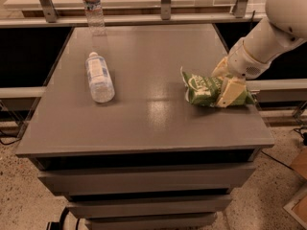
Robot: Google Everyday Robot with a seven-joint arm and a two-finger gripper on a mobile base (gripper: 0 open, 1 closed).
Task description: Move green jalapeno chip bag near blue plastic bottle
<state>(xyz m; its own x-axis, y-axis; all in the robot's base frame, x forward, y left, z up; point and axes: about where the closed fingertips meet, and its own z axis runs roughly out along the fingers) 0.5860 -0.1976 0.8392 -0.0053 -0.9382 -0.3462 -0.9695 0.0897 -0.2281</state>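
Grey counter (153, 123) before you carries the blue plastic bottle (99, 76) lying at left, and well apart at right the green jalapeno chip bag (202, 87) with the gripper (222, 86) on its right end; you cannot tell whether it has clamped.

The arm (276, 30) is showing smooth, rounded white shells, widening into a bulbous white wrist collar (247, 61). The gripper (225, 84), at the scene's right, is showing pale cream-yellow, blocky and flat-sided.

Two clear plastic bottles: one lying bottle (100, 78) and one standing bottle (92, 6). One green chip bag (202, 89). One grey table (158, 47). One robot gripper (220, 87), at the chip bag on the table's right side
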